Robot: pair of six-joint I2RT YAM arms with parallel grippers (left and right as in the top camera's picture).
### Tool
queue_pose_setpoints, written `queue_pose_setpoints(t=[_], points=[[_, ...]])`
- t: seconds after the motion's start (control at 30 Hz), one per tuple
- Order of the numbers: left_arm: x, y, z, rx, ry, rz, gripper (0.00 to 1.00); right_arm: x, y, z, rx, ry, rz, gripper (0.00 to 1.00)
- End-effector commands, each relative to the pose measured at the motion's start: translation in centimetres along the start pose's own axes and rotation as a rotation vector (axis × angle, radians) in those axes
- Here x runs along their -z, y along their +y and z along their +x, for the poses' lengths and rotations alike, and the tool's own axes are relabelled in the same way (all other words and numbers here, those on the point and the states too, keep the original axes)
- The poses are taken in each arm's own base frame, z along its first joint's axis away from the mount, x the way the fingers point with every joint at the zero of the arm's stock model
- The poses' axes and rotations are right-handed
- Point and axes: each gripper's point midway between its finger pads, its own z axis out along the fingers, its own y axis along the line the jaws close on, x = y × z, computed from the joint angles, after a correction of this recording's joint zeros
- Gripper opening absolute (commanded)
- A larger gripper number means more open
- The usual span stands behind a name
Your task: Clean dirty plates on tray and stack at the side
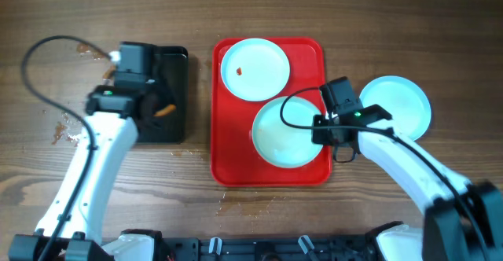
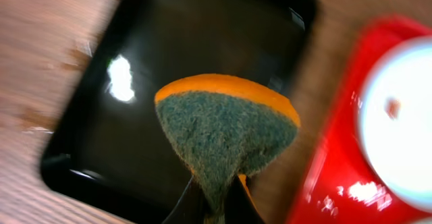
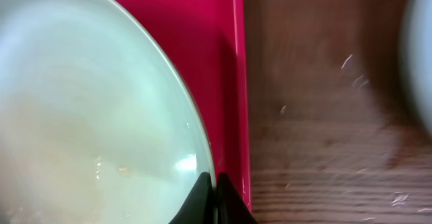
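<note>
Nearest, the right pincer (image 3: 214, 202) is pinched narrow on the rim of the near plate (image 1: 287, 135), at the front right of the red tray (image 1: 228, 167). Beyond, to the right, the side plate (image 1: 405, 104) sits on the table (image 1: 393, 25), off the tray. The left pincer (image 2: 214, 207) clamps a green-and-orange sponge (image 2: 226, 129) above the black tray (image 2: 202, 35). Farthest, the far plate (image 1: 255, 68), bearing a red smear (image 1: 240, 72), lies at the red tray's back left.

A brown wooden table (image 1: 393, 25) with plain grain fills every view. Wet brown stains lie on it well left of the left gripper (image 1: 156, 109), under even, soft light.
</note>
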Motion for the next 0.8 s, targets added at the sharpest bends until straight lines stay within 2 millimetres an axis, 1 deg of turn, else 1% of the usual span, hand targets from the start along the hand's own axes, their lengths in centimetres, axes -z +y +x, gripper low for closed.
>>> queue_pose_setpoints(t=[0.0, 0.07, 0.1, 0.13, 0.17, 0.2, 0.23, 0.3, 0.33, 0.37, 0.4, 0.43, 0.5, 0.53, 0.6, 0.63, 0.7, 0.77], points=[[-1.8, 4.2, -0.7, 0.063, 0.026, -0.105, 0.04, 5.7, -0.1, -4.2, 0.130, -0.284, 0.155, 0.04], [-3.5, 4.8, 0.4, 0.034, 0.074, -0.130, 0.04, 8.6, 0.0, -5.1, 0.216, -0.417, 0.268, 0.04], [-4.4, 4.9, 1.0, 0.018, 0.094, -0.137, 0.04, 9.7, 0.1, -5.3, 0.250, -0.463, 0.316, 0.04], [-5.3, 5.1, 1.7, 0.011, 0.123, -0.150, 0.04, 11.5, 0.4, -5.5, 0.294, -0.543, 0.392, 0.04], [-6.3, 5.3, 2.4, 0.005, 0.158, -0.164, 0.04, 13.1, 1.1, -5.5, 0.336, -0.610, 0.439, 0.04], [-6.6, 5.3, 2.7, 0.003, 0.171, -0.170, 0.06, 14.1, 1.8, -5.5, 0.385, -0.653, 0.473, 0.04], [-6.9, 5.4, 2.9, 0.001, 0.181, -0.173, 0.15, 15.7, 2.9, -5.6, 0.455, -0.723, 0.538, 0.04], [-7.0, 5.4, 2.9, 0.001, 0.183, -0.175, 0.18, 18.5, 4.1, -5.8, 0.524, -0.833, 0.655, 0.04], [-7.0, 5.4, 2.9, 0.001, 0.183, -0.175, 0.19, 19.5, 5.0, -5.8, 0.558, -0.869, 0.678, 0.04], [-7.0, 5.4, 2.9, 0.001, 0.183, -0.175, 0.22, 19.9, 5.7, -5.7, 0.590, -0.883, 0.682, 0.05], [-7.0, 5.4, 3.0, 0.001, 0.186, -0.175, 0.32, 20.7, 6.8, -5.5, 0.627, -0.910, 0.688, 0.04], [-7.0, 5.4, 3.0, 0.000, 0.187, -0.176, 0.37, 21.2, 7.1, -5.5, 0.629, -0.925, 0.696, 0.04], [-7.0, 5.4, 3.0, 0.001, 0.187, -0.176, 0.42, 21.6, 7.2, -5.5, 0.627, -0.938, 0.705, 0.04], [-7.0, 5.4, 3.0, 0.001, 0.187, -0.176, 0.50, 21.6, 7.3, -5.6, 0.627, -0.940, 0.705, 0.04], [-7.0, 5.4, 3.0, 0.001, 0.187, -0.176, 0.61, 21.6, 7.3, -5.6, 0.627, -0.940, 0.704, 0.04], [-7.0, 5.4, 3.0, 0.001, 0.187, -0.176, 1.00, 21.6, 7.4, -5.6, 0.629, -0.940, 0.699, 0.04], [-7.0, 5.4, 3.0, 0.001, 0.187, -0.176, 1.00, 20.9, 8.1, -5.5, 0.641, -0.936, 0.635, 0.04], [-7.0, 5.4, 3.0, 0.001, 0.187, -0.176, 1.00, 20.9, 8.2, -5.4, 0.635, -0.938, 0.625, 0.04]])
